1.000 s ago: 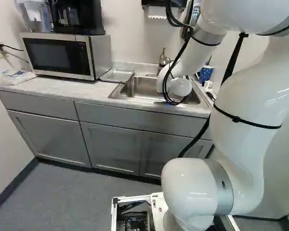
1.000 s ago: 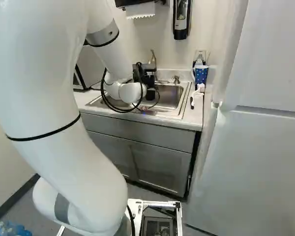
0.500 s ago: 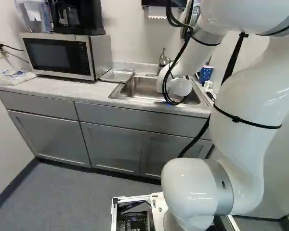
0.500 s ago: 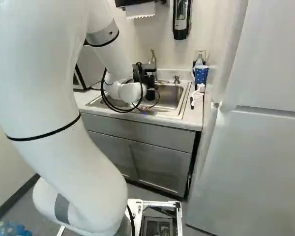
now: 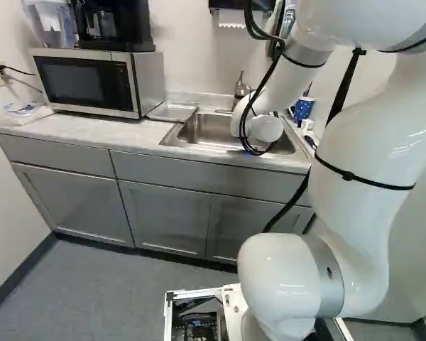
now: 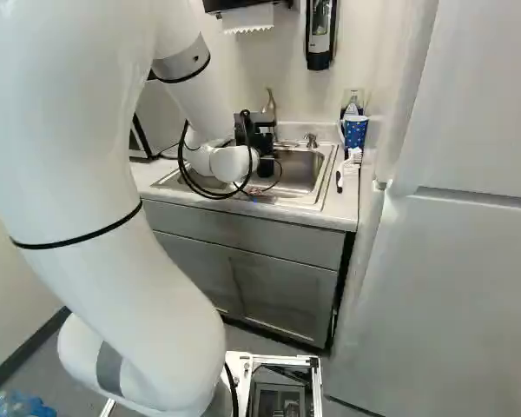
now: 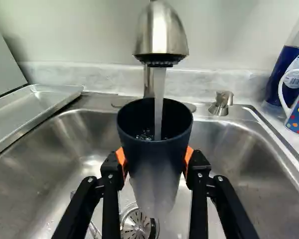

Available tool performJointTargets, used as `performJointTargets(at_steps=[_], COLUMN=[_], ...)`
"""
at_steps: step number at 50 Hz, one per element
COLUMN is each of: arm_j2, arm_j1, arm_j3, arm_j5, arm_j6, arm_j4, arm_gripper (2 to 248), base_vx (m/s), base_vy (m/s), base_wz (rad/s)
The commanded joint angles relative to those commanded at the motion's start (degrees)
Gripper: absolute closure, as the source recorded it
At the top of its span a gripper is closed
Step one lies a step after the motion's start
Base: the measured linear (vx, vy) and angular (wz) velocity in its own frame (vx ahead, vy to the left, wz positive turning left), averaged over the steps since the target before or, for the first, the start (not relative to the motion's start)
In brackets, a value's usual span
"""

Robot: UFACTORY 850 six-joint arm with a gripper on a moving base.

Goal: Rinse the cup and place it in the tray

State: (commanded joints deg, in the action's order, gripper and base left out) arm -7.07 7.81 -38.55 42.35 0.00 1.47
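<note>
In the right base view my gripper [image 6: 259, 139] reaches over the sink; its fingertips are too small to make out there. The wrist view shows the gripper [image 7: 156, 162] shut on a dark blue cup [image 7: 157, 172], an orange pad pressing each side. The cup's open mouth faces up beneath the faucet [image 7: 161, 32], and running water [image 7: 159, 94] falls into it. Below the cup lies the steel sink [image 7: 79, 169] with its drain partly hidden. A shallow metal tray [image 5: 172, 111] lies on the counter between microwave and sink.
A soap pump [image 7: 221, 103] stands behind the sink's rim. To the right of the sink are a dotted blue mug [image 6: 355, 132], a bottle and a white brush [image 6: 351, 161]. The microwave [image 5: 92, 82] stands beside the tray, and a fridge [image 6: 451, 261] rises at the right.
</note>
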Motion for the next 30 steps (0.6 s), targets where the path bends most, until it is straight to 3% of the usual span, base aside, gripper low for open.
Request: performJointTargets(at_steps=[30], arm_j2=[0.0], arm_j1=[0.0], arm_j3=[0.0], arm_j5=[0.0], arm_j6=[0.0], arm_j4=[0.0], arm_gripper=[125], base_vx=[0.0], base_vy=[0.0], base_wz=[0.0])
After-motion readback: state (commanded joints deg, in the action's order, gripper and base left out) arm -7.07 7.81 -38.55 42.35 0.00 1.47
